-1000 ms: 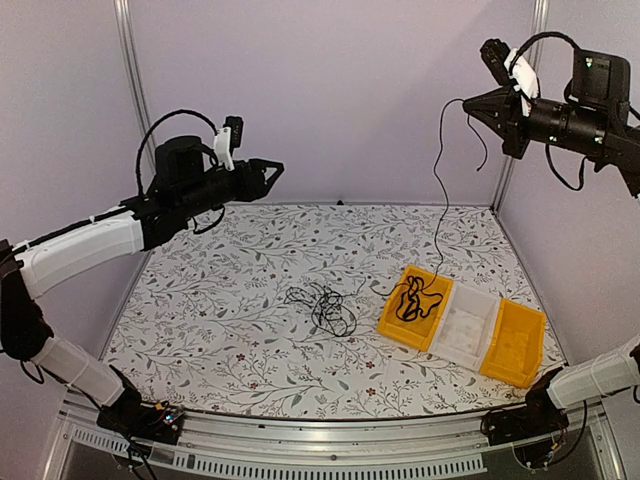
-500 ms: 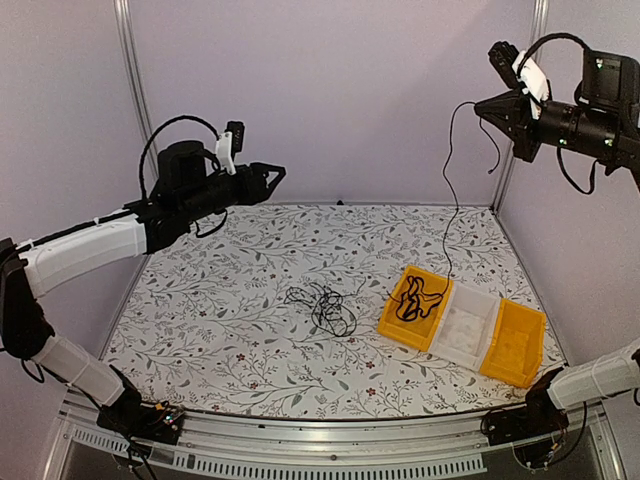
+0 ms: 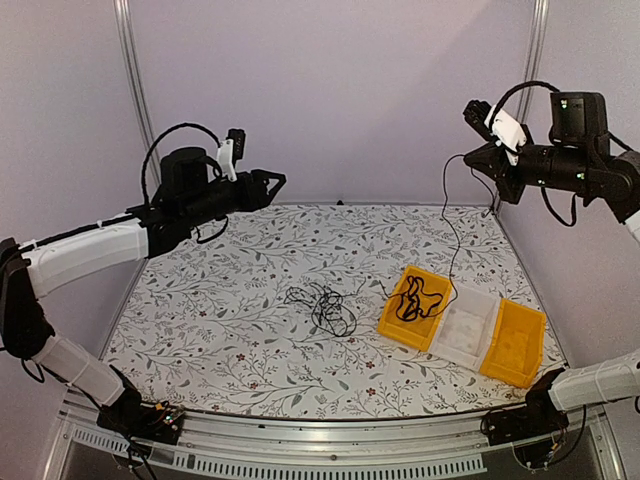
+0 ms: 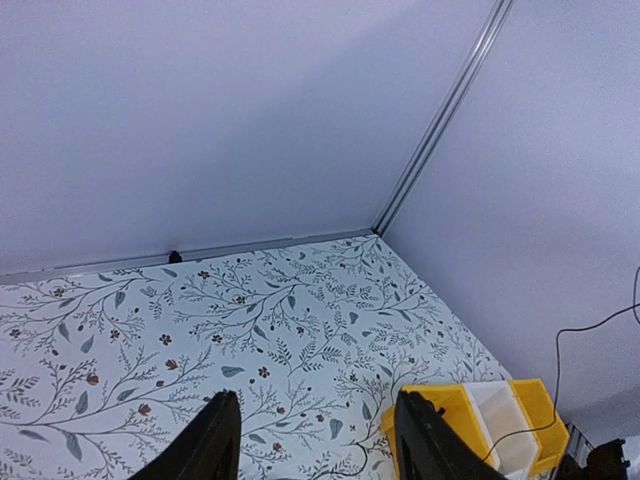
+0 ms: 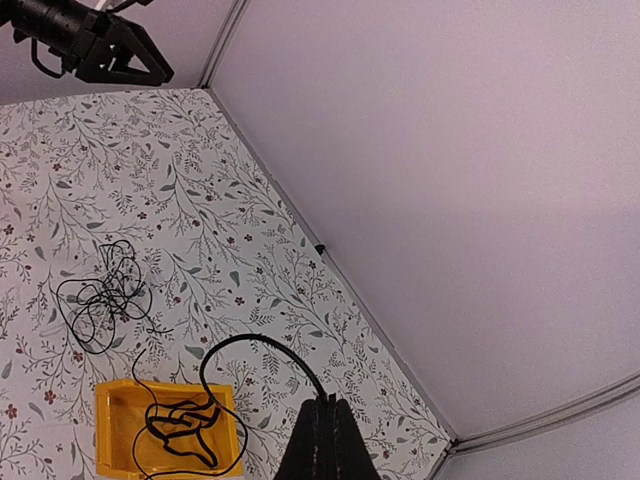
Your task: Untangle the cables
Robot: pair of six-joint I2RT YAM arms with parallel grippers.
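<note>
Lowered since a second ago, right fingers (image 5: 322, 445) pinch shut on a black cable (image 3: 447, 215) trailing into the yellow bin (image 3: 405, 335) beneath. On the surface (image 3: 220, 300), the tangle (image 3: 330, 310) lies well below the spread, empty left fingers (image 4: 212, 445), whose own view cuts it off.

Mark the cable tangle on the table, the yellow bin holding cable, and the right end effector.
Tangled pile of thin black cables (image 3: 328, 308): top view, middle of the knot.
Yellow plastic bin holding cable (image 3: 403, 335): top view, near wall.
Right end effector (image 3: 472, 158): top view, shut fingertips.
</note>
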